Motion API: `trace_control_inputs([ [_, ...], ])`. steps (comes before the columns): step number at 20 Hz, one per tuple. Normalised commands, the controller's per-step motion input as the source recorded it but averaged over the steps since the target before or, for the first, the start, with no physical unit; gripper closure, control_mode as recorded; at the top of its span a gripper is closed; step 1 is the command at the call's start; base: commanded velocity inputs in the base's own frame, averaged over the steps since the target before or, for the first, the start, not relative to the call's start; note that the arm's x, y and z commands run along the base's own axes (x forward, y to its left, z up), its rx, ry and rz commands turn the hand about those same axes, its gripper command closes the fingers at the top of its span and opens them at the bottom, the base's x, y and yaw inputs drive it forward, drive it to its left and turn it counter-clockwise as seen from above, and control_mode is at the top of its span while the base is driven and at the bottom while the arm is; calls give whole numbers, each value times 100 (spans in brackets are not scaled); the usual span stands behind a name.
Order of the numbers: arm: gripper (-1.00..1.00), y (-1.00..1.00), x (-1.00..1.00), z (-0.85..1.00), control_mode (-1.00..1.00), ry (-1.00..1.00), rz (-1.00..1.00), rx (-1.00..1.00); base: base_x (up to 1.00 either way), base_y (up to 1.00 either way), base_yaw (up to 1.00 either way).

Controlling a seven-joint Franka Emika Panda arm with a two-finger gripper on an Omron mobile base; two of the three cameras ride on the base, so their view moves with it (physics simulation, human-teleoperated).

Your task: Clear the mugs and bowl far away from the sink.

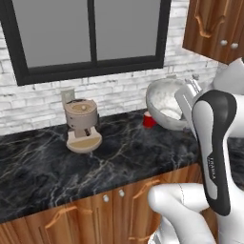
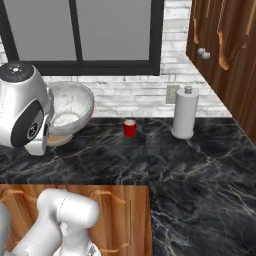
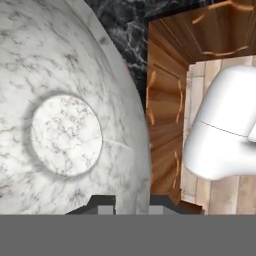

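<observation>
A white marbled bowl [image 1: 164,102] hangs tilted above the black marble counter [image 1: 43,162], its hollow turned toward the base cameras. My gripper [image 3: 131,204] is shut on the bowl's rim; the two dark fingertips [image 3: 102,205] stand one on each side of the wall. In the hand view the bowl [image 3: 65,130] is very close, with its round flat centre showing. From the right base view the bowl [image 2: 70,107] sits beside my arm's white wrist and hand. A small glossy red mug [image 1: 149,119] [image 2: 130,128] stands upright on the counter by the brick wall, apart from the bowl. The sink is out of view.
A tan coffee machine [image 1: 82,125] stands at the back left of the counter. A paper towel roll [image 2: 185,112] stands to the right of the red mug. Wooden wall cabinets [image 2: 220,40] hang at the right. Wooden cabinet doors [image 1: 95,214] run below the counter's front edge.
</observation>
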Motion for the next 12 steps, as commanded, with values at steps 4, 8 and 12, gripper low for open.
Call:
trace_control_inputs([
  [4, 100, 0, 0, 0, 100, 0, 0, 0, 26, 12, -24],
  [8, 100, 2, 28, -27, -100, 7, -25, -1, 0, 0, 0],
  [12, 100, 0, 37, -43, -100, 13, -16, -2, 0, 0, 0],
])
